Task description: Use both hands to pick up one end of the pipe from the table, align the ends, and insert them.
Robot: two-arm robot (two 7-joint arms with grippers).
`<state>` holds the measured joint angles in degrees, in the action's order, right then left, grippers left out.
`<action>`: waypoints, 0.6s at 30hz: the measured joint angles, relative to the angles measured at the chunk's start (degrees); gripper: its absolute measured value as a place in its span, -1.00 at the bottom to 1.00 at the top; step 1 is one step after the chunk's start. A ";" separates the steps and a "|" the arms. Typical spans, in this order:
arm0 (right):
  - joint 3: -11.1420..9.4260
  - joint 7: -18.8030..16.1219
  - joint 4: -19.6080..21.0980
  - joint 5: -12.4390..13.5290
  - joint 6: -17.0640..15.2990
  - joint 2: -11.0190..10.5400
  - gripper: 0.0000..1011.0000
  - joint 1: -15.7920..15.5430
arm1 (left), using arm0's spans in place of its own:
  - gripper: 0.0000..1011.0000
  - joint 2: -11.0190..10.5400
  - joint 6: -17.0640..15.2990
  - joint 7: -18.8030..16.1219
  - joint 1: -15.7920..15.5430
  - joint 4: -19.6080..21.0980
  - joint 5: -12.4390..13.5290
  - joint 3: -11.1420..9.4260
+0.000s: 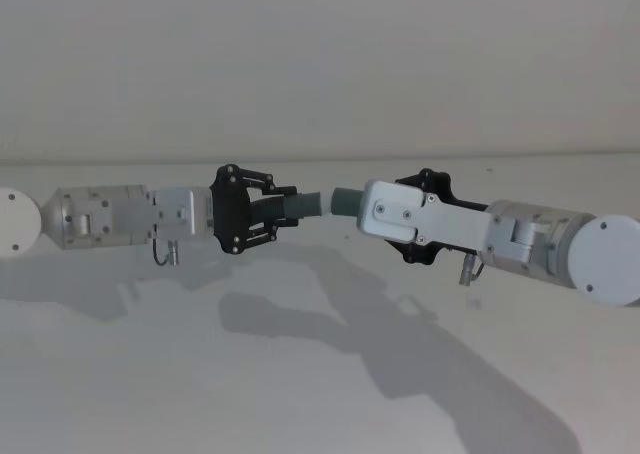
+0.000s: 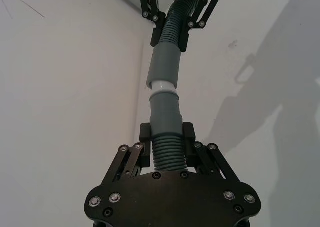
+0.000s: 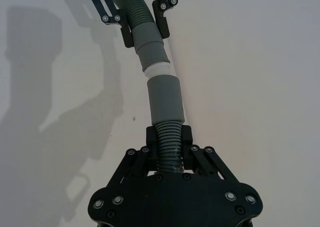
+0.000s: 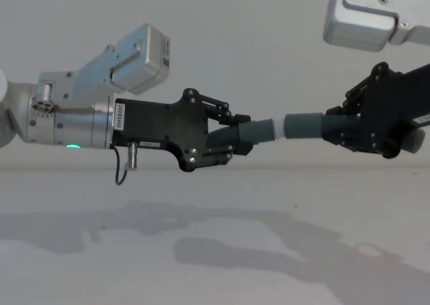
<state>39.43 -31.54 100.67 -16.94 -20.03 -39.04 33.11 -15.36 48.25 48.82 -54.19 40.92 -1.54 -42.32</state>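
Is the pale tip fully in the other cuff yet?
Partly in. A band of the pale tip shows between the hollow cuff and the left piece's cuff.

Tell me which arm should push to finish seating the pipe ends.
Either, marginally the left: left gripper holds the white-tipped piece, whose tip already sits at the hollow cuff in the right gripper.

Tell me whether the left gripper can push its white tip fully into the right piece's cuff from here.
Probably yes: the left gripper holds its piece with the white tip already at the cuff mouth, nearly in line, nothing between.
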 joint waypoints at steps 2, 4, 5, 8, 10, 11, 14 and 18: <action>0.00 0.00 0.00 0.00 0.00 0.00 -0.52 0.00 | -0.33 0.00 0.00 0.00 0.00 0.00 0.00 0.00; 0.00 0.00 0.00 0.00 0.00 0.00 -0.52 0.00 | -0.33 0.00 0.00 0.00 0.00 0.00 0.00 0.00; 0.00 0.00 0.00 0.00 0.00 0.00 -0.52 0.00 | -0.33 0.00 0.00 0.00 0.00 0.00 0.00 0.00; 0.00 0.00 0.00 0.00 0.00 0.00 -0.52 0.00 | -0.33 0.00 0.00 0.00 0.00 0.00 0.00 0.00; 0.00 0.00 0.00 0.00 0.00 0.00 -0.52 0.00 | -0.33 0.00 0.00 0.00 0.00 0.00 0.00 0.00; 0.00 0.00 0.00 0.00 0.00 0.00 -0.52 0.00 | -0.33 0.00 0.00 0.00 0.00 0.00 0.00 0.00; 0.00 0.00 0.00 0.00 0.00 0.00 -0.52 0.00 | -0.33 0.00 0.00 0.00 0.00 0.00 0.00 0.00; 0.00 0.00 0.00 0.00 0.00 0.00 -0.52 0.00 | -0.33 0.00 0.00 0.00 0.00 0.00 0.00 0.00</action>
<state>39.43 -31.54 100.67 -16.95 -20.03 -39.04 33.11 -15.36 48.25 48.82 -54.19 40.92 -1.54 -42.32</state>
